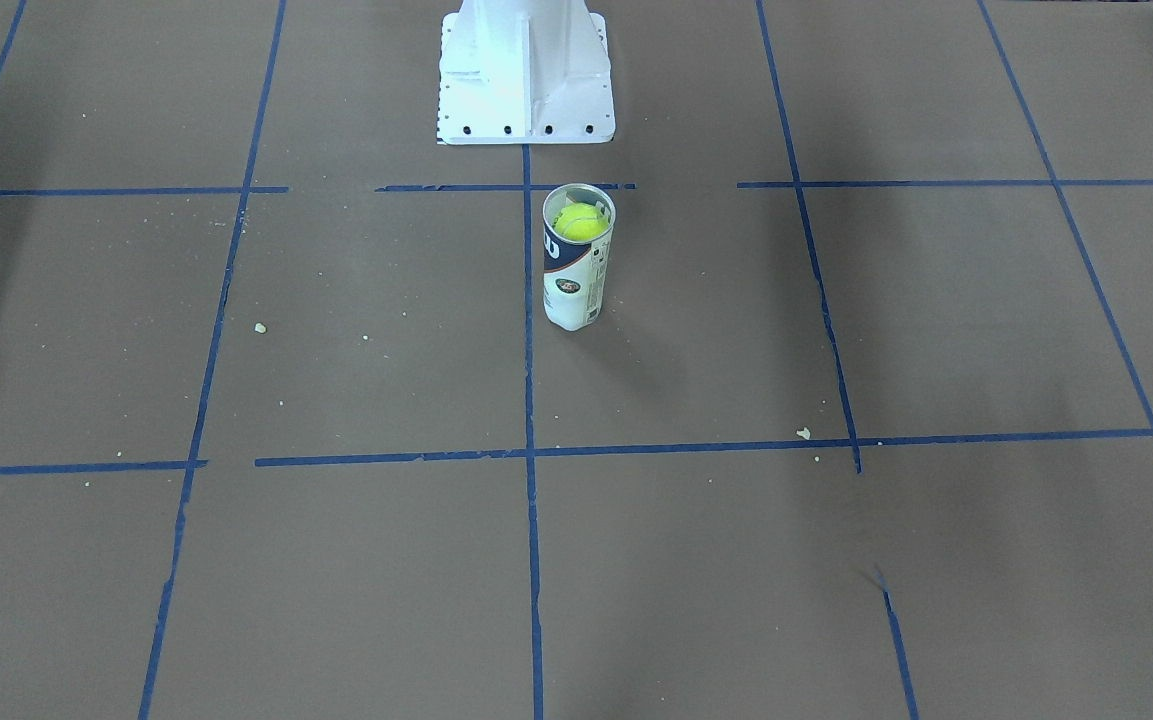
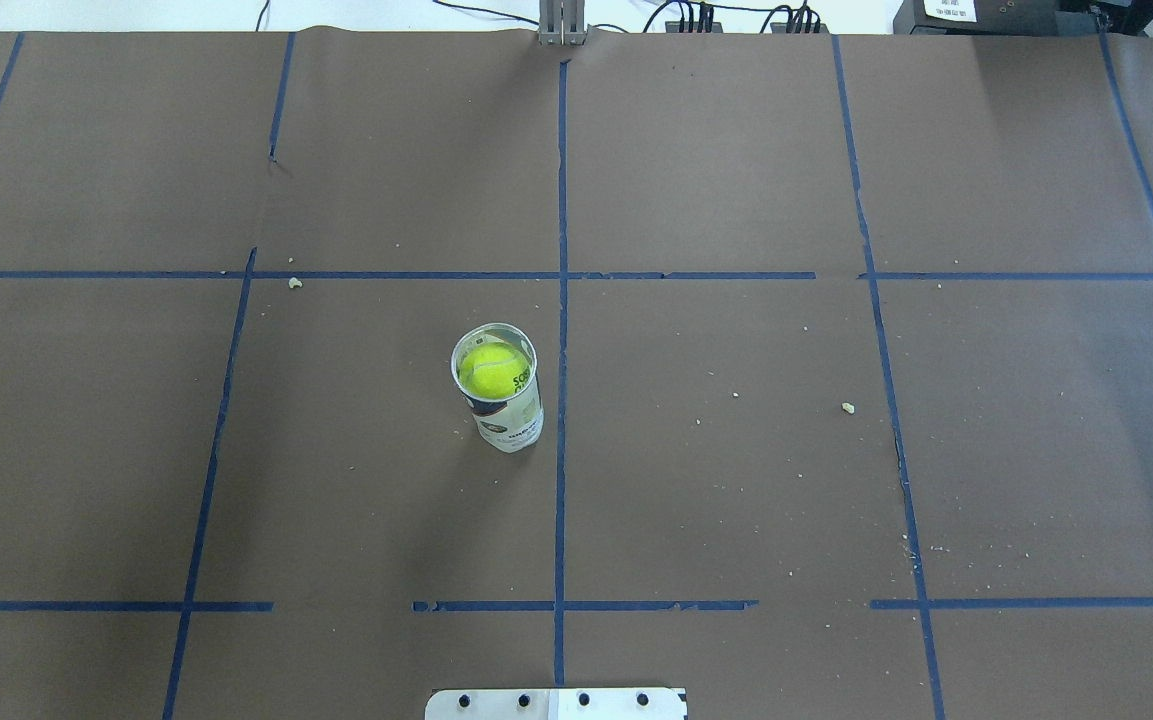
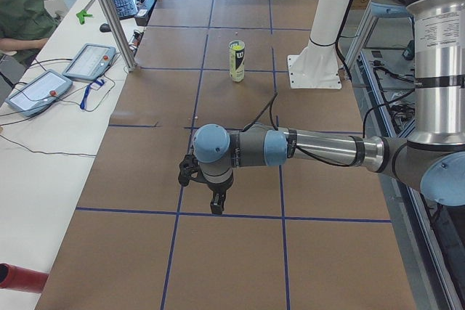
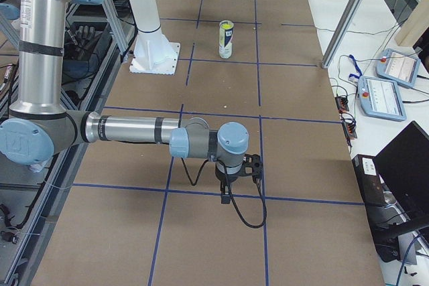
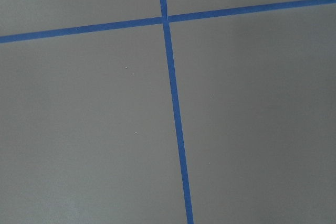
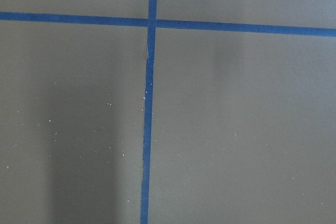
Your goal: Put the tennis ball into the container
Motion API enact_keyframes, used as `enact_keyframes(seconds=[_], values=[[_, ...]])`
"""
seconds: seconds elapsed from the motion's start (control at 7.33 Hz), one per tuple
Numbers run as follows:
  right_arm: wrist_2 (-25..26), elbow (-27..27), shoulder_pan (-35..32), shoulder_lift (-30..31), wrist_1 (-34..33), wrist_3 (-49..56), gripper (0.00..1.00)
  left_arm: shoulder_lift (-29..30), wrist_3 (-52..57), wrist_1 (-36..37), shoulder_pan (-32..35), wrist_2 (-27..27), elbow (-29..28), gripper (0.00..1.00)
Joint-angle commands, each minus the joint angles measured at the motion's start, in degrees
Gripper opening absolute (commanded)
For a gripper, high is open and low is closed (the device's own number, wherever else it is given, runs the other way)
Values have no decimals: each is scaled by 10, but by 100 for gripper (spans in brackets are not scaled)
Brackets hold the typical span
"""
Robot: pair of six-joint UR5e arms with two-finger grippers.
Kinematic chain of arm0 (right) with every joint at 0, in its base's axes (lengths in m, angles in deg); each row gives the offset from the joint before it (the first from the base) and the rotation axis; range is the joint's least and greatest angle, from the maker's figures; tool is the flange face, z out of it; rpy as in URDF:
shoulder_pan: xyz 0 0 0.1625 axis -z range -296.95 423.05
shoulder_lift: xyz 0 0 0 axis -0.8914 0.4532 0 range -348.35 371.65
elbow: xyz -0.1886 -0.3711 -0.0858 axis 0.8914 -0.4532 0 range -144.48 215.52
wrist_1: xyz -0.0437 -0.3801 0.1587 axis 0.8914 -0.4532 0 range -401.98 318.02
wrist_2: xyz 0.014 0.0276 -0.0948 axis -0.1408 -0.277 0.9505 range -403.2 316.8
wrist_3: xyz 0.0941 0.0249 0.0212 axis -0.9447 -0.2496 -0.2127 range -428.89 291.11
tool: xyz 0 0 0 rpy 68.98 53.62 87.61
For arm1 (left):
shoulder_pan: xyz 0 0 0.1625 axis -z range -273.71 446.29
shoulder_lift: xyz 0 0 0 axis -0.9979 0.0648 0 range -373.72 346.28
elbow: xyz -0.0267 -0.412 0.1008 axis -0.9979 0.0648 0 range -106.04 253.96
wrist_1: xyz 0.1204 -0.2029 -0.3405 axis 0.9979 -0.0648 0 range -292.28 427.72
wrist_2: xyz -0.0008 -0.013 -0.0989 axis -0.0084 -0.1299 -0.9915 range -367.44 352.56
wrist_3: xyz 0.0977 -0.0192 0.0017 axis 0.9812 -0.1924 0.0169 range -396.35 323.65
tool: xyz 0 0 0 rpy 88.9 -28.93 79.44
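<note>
At the middle of the table [image 2: 786, 470], the container [image 2: 511, 415] stands upright with the tennis ball [image 2: 492, 368] inside its mouth. The left gripper [image 3: 216, 202] and right gripper [image 4: 226, 191] hang well apart from it near opposite table ends, neither clearly nearer; I cannot tell whether their fingers are spread

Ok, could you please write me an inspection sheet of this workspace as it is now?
Surface: brown paper table, blue tape grid.
Job's things: tennis ball lies inside the container, which stands upright.
Clutter: pale crumbs scattered.
Claws: left claw and right claw hang over bare paper, apart from the container; open or shut cannot be told.
Cables: black cable loops under the right wrist; another by the left wrist.
Surroundings: white pedestal base, teach pendants, seated person.
</note>
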Motion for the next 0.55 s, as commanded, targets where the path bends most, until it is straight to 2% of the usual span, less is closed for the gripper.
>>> enact_keyframes(seconds=[0.0,0.41], values=[[0,0,0,0,0,0,100,4,2,-1,6,-4,3,100],[0,0,0,0,0,0,100,4,2,-1,15,-1,4,100]])
